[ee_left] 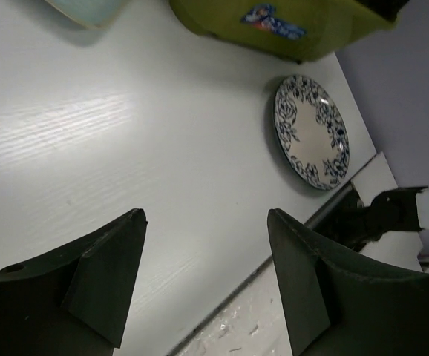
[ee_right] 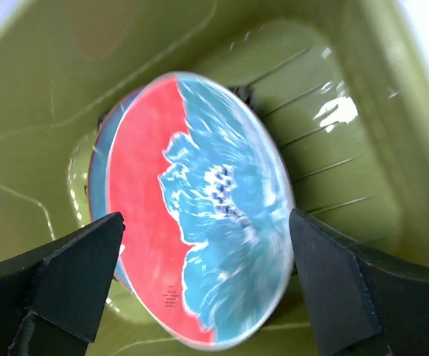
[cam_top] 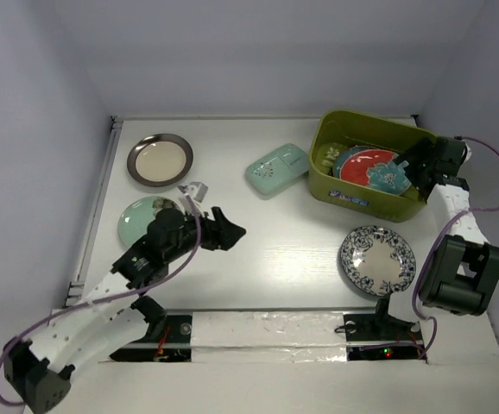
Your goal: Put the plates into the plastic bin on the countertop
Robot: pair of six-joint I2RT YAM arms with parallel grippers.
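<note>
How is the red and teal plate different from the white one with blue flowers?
The red-and-teal plate is splashed in two bold colours; the blue-floral plate is white with a dark flower border. The red-and-teal plate sits inside the plastic bin, between the open fingers of the right gripper; the blue-floral plate lies flat on the countertop outside the bin, untouched. Both are round.
</note>
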